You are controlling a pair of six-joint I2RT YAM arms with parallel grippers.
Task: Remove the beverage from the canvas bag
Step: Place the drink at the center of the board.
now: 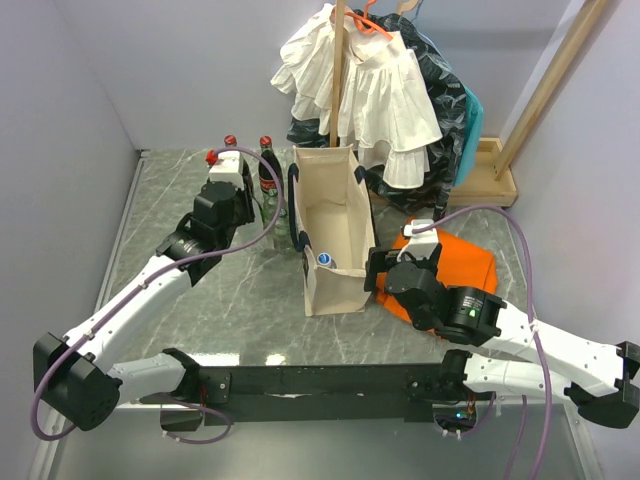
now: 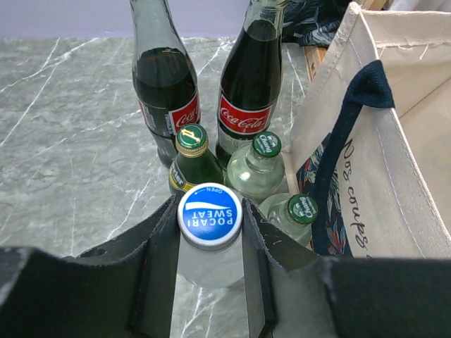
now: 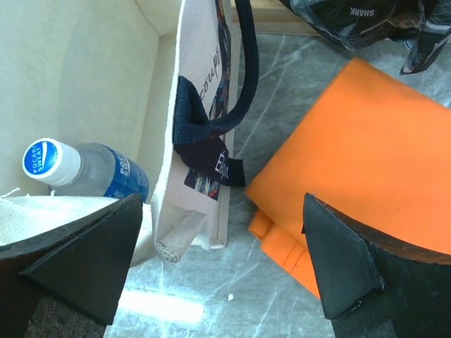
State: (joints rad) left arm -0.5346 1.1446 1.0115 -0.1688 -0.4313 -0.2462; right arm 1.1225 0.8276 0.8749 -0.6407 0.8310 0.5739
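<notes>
One bottle (image 2: 209, 262) is gripped by the left tool (image 2: 209, 209), left of the canvas bag (image 1: 335, 285); the right tool (image 3: 222, 204) stands open.

Blue cap with white lettering: that's the Pocari Sweat bottle (image 2: 209, 215), its body a cloudy white. Two cola bottles (image 2: 165, 84), near-black with red labels and white script. Green caps on the glass bottles (image 2: 257, 172) (one dark green, two pale and clear). The canvas bag (image 2: 394, 162): cream, navy handles, dark script, a floral patch. The orange cloth (image 3: 359, 155), plain. The table (image 2: 70, 105), grey marble veined white.
</notes>
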